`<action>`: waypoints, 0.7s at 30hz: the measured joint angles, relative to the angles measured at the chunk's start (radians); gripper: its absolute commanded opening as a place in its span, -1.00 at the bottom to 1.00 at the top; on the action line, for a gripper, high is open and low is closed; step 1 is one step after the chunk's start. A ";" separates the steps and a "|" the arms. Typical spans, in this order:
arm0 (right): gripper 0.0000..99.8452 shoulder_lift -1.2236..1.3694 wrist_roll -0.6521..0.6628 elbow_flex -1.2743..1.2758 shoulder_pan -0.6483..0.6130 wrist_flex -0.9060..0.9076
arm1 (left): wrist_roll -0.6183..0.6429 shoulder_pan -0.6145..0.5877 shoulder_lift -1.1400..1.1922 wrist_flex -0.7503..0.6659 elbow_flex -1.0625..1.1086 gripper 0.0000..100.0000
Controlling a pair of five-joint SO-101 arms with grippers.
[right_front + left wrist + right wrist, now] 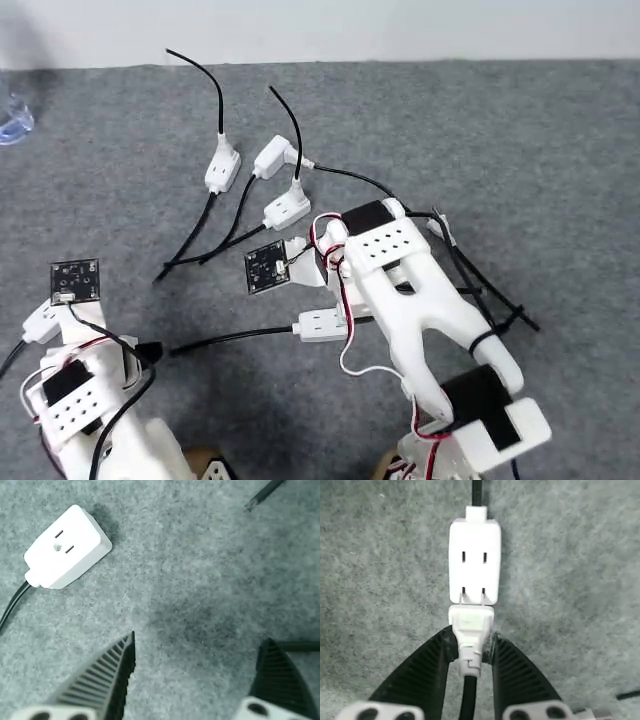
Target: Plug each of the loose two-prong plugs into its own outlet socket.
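— Right arm?
— Stretched from lower right to frame centre, right gripper clamped on the plug, prongs at the slots of the outlet socket.
— Left arm?
— Folded at lower left, left gripper wide open, empty.

The high view looks steeply down on the grey mat from above the arms' bases, far enough off to take in both arms, with the double outlet near mid-frame. The right wrist view rides just behind that double outlet and faces down on it from close by, past the right gripper clasping a plug. The high and right wrist views share this outlet. The left wrist view sits well apart from the double outlet, close above the mat, looking down past the spread left gripper at a single outlet.
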 measured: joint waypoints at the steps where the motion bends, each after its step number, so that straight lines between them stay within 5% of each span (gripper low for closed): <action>1: -0.98 0.011 0.000 0.000 0.003 0.000 | 0.000 0.000 0.000 0.000 0.000 -0.27; 21: -0.98 -0.018 0.005 -0.032 0.083 0.064 | 0.000 0.000 0.000 0.000 0.000 -0.27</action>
